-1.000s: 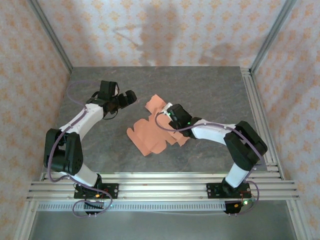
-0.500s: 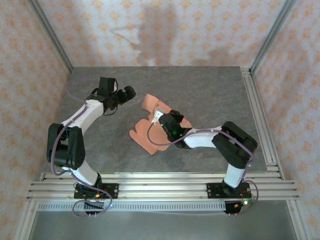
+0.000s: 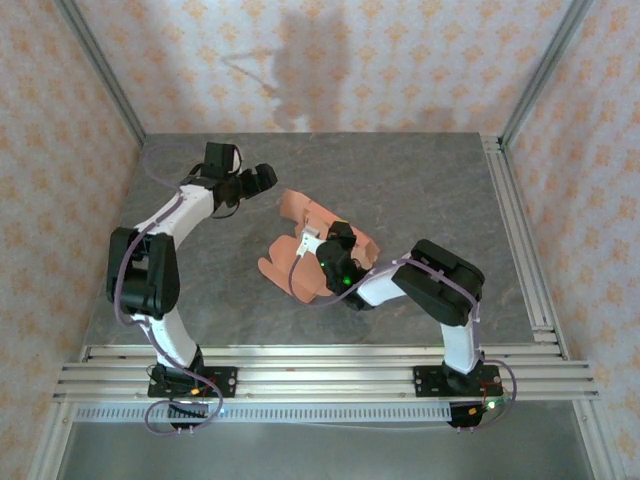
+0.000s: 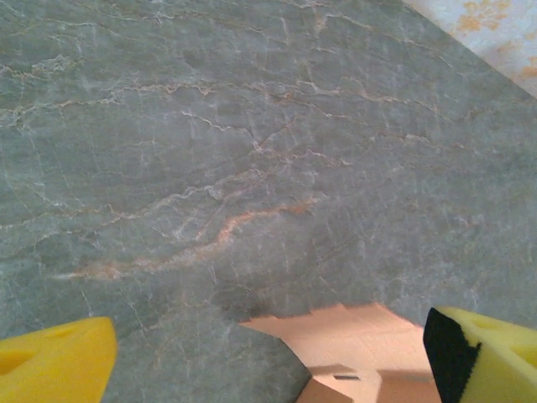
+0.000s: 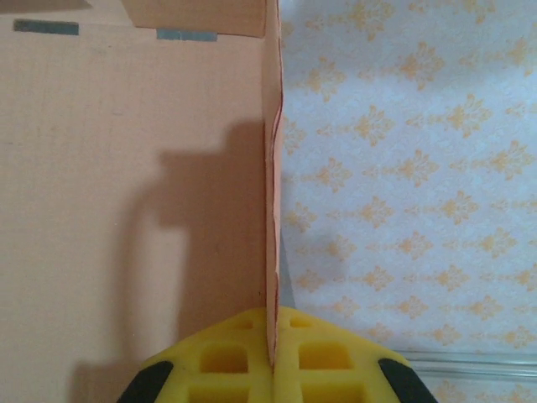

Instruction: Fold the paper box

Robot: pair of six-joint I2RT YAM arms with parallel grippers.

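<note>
1. Grey, veined, stone-look table top [image 3: 430, 180]. Bears everything below.

2. Paper box [image 3: 303, 208]: thin salmon-orange card, plain, a die-cut sheet with many flaps. It lies at the table's centre, slightly toward the left arm. It is not flat; several panels stand up from the surface, and the near-left flaps rest on the table.
Step in hand, by judgement: an early fold, with one side panel being stood upright on its crease. No closed box shape is formed yet.
Next move, by judgement: steady the base or take the opposite flap, so the raised panel can be creased without dragging the sheet.

3. Right gripper [image 5: 273, 348], black with yellow foam pads. Its pads are pressed together on the edge of one upright card panel, which runs straight up from between them. The broad face of the card, with two narrow slots, spreads to that panel's left.

4. Left gripper [image 3: 262, 180], same make. Its pads are spread wide and hold nothing. It hovers near the sheet's far-left flap; a card corner shows low between its pads. It does not touch the card.
</note>
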